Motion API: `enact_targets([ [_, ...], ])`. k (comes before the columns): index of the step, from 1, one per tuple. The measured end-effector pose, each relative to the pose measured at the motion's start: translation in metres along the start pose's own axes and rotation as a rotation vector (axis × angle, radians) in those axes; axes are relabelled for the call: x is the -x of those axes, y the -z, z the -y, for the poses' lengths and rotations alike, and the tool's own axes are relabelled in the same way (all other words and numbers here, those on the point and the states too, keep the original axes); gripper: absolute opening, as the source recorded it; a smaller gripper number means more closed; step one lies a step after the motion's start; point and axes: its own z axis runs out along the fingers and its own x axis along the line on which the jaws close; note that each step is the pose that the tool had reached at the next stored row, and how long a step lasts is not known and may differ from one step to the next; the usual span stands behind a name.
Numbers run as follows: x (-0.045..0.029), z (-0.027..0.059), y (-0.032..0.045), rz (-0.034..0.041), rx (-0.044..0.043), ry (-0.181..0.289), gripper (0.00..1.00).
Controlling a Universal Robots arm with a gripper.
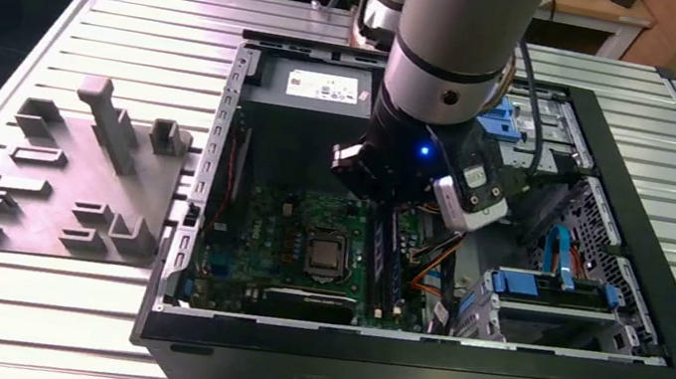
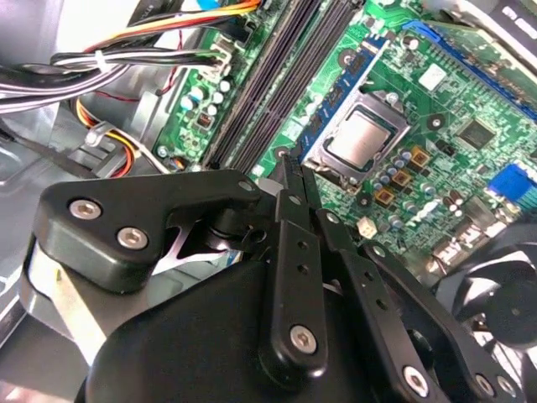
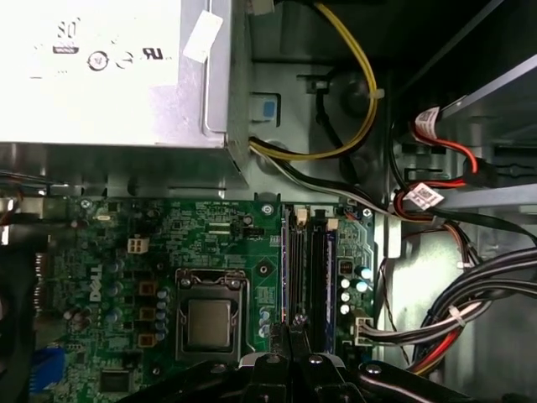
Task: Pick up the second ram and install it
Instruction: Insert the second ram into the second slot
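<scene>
**Shut fingers at the memory slots: the install is in hand**

In the first wrist view the gripper (image 3: 289, 329) hangs inside the open case (image 1: 420, 363). Its two fingers (image 3: 279, 340) are pressed together with nothing pinched between them. Their tips sit just beside the processor socket (image 3: 210, 323), at the near end of the long dark strips that run alongside that socket.

The second ram (image 3: 290, 269) looks to be the strip nearest the socket, standing in its slot in line with the fingertips, though stick and slot are hard to tell apart here. The other dark strip (image 3: 323, 277) lies just past it, farther from the socket. In the exterior view the fixture plate (image 1: 57, 183), well apart from the socket and outside the case, bears its grey blocks (image 1: 172, 138).

I judge the pick-up done and the seating under way, with the closed fingers serving as a pusher. That calls for a push straight down on the stick's top edge, square to the slot. It must be firm enough to seat the stick without flexing the motherboard (image 3: 168, 243).
</scene>
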Motion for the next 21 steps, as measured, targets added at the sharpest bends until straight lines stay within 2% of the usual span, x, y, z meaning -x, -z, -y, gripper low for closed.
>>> enact_targets([
  [3,0.0003,0.0003,-0.0045,0.0007,0.0001,0.000,0.11],
  [8,0.0053,0.0011,-0.0093,0.0007,0.0000,0.000,0.11],
  [12,0.0082,0.0056,-0.0125,0.0007,-0.0001,-0.001,0.11],
  [16,0.0082,0.0116,-0.0164,0.0008,0.0000,-0.002,0.11],
  [21,0.0086,0.0123,-0.0210,0.0009,0.0008,-0.002,0.11],
])
